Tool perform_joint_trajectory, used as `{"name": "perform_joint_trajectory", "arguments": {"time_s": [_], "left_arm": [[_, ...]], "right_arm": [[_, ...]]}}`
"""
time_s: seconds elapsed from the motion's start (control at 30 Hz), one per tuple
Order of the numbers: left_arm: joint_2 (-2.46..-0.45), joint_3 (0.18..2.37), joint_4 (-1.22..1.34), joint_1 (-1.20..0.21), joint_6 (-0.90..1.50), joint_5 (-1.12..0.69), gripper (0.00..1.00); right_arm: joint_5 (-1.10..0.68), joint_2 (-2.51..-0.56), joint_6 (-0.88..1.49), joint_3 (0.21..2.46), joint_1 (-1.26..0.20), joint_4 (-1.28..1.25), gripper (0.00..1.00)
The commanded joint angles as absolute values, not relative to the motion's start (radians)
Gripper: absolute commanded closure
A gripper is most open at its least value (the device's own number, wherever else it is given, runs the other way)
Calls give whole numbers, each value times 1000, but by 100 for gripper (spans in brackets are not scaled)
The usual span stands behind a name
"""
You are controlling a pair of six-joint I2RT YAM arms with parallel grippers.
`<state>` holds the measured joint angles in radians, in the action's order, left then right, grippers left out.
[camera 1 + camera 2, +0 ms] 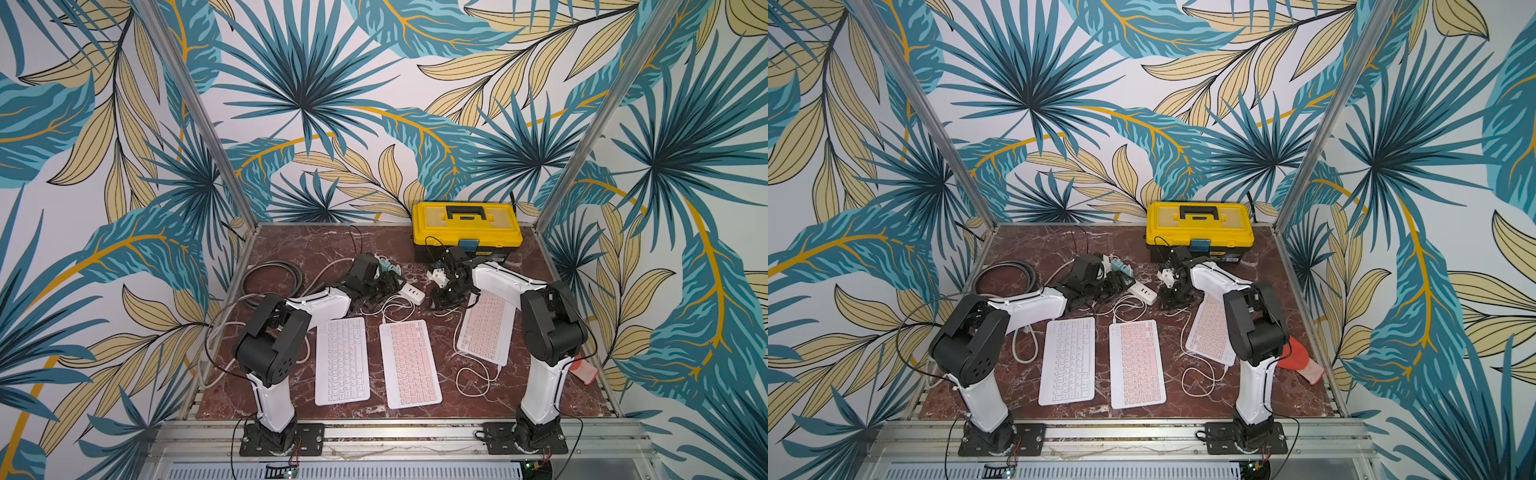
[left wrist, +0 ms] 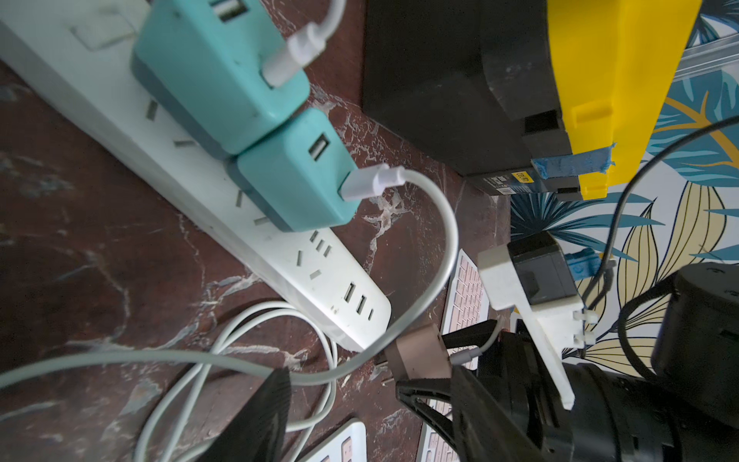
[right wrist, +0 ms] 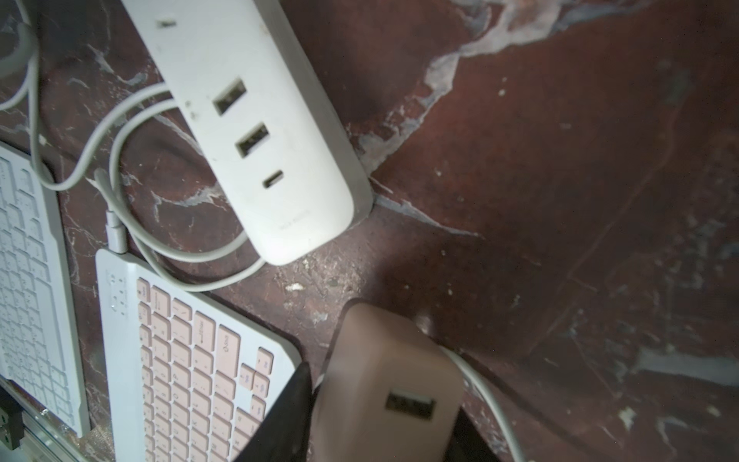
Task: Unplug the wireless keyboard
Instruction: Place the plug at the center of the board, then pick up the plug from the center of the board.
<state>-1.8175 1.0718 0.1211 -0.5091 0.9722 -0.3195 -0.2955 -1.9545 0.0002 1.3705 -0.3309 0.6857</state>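
Observation:
Three keyboards lie on the marble table: a white one (image 1: 341, 360), a pink one (image 1: 410, 363) and another pink one (image 1: 486, 328) on the right. A white power strip (image 1: 411, 293) (image 3: 260, 120) carries two teal chargers (image 2: 216, 76) (image 2: 296, 180) with USB cables plugged in. A brown charger (image 3: 384, 368) (image 2: 420, 352) is off the strip, its prongs bare. It sits blurred between the fingers of my right gripper (image 3: 380, 424) (image 1: 444, 296), which stands open with a thin gap at one finger. My left gripper (image 2: 368, 416) (image 1: 386, 286) is open beside the strip, holding nothing.
A yellow toolbox (image 1: 465, 224) stands at the back right, close behind the right gripper. White cables (image 2: 240, 352) loop across the table between strip and keyboards. A grey coiled cable (image 1: 272, 278) lies at the back left. A red glove (image 1: 1300, 359) lies by the right edge.

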Motion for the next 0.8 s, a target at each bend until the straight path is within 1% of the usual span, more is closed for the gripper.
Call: {"name": "perform_joint_trajectory", "arguments": {"time_s": [0.0,0.33,0.4,0.47,0.63,0.77], "left_arm": [[-1831,1069,115,-508,956,-323,35],[-1831,1061,115,-508,959,-320,35],[-1830,1061,115,-507,959,-319,35],[-1827,1061,116,-508,958,-320,35],[-1822,1060,115,-508,958,-326,35],[-1812,1068,117,-513,940,-347,36]], "right_arm": [[-293,-1959,5,1348,-332,695,55],[-292,-1954,4,1383,-331,727,57],[-292,-1950,3,1385,-330,726,61],[-302,-1947,7,1385,-331,725,68],[-325,-1942,9,1385,-331,726,79],[-372,-1916,0,1391,-327,719,84]]}}
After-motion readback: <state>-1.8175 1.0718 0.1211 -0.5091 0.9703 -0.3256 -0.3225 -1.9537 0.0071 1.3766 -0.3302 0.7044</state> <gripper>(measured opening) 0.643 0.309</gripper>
